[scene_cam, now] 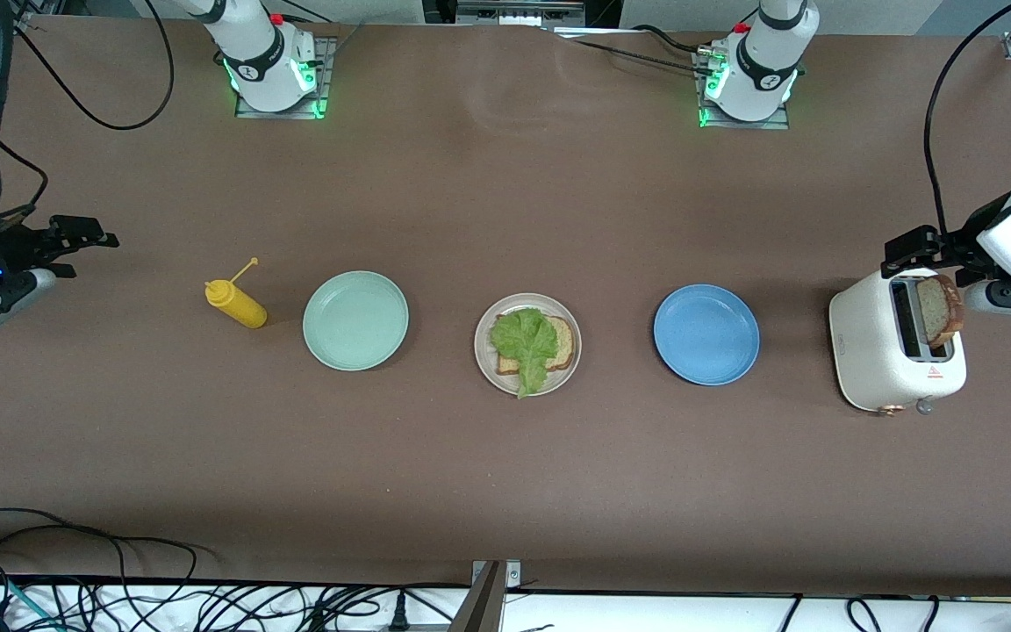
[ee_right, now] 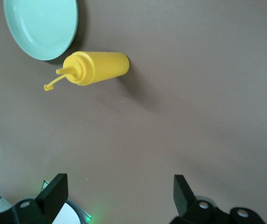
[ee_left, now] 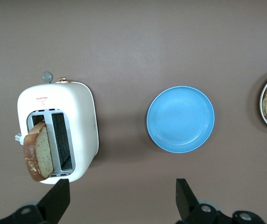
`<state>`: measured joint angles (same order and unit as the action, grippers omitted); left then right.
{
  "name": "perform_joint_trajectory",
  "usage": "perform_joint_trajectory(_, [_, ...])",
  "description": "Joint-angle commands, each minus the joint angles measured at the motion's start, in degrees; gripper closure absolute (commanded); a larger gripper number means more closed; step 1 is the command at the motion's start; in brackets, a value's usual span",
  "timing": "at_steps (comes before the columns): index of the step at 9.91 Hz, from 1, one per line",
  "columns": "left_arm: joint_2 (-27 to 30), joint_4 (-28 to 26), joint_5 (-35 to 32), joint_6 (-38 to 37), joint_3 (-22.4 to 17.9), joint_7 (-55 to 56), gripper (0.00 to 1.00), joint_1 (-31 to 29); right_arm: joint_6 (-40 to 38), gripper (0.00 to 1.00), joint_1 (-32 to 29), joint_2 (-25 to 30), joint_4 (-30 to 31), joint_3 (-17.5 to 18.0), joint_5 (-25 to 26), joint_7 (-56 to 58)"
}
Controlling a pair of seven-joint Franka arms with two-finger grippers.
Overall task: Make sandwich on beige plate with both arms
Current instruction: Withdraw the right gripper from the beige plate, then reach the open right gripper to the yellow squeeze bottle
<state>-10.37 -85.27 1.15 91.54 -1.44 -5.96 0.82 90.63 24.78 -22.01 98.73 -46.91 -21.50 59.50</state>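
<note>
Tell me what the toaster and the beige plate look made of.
Toaster: glossy white shell, plastic or enamelled metal by its sheen, with copper-coloured metallic trim; a bread slice stands in one slot. Beige plate: smooth, slightly glossy, uniform colour, ceramic or melamine; can't say which.

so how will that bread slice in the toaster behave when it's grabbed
The bread slice stands well out of the toaster slot and leans, so it probably lifts free easily. It looks thin and porous: likely light, and apt to dent or crumble under hard squeezing.
</note>
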Motion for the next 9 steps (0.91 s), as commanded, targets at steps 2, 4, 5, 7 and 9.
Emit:
perform_joint_trajectory(2, [-0.2,0.4,-1.9,-0.6,0.3,0.1,0.0,-0.2,3.0,0.0,-3.7,-2.5,3.8,0.2,-10.1,20.5])
perform_joint_trajectory(4, [-0.2,0.3,-1.9,-0.6,0.3,0.1,0.0,-0.3,2.3,0.0,-6.2,-8.2,3.9,0.5,-19.7,35.0])
perform_joint_trajectory(5, [-0.2,0.3,-1.9,-0.6,0.3,0.1,0.0,-0.2,2.4,0.0,-6.3,-10.3,3.8,0.5,-24.0,41.2])
perform_joint_trajectory(7, [-0.1,0.3,-1.9,-0.7,0.2,0.1,0.0,-0.3,2.3,0.0,-6.4,-13.5,3.8,0.6,-31.5,51.7])
perform_joint_trajectory(9, [-0.1,0.3,-1.9,-0.7,0.3,0.2,0.0,-0.3,2.0,0.0,-6.4,-15.9,3.9,2.0,-36.6,61.7])
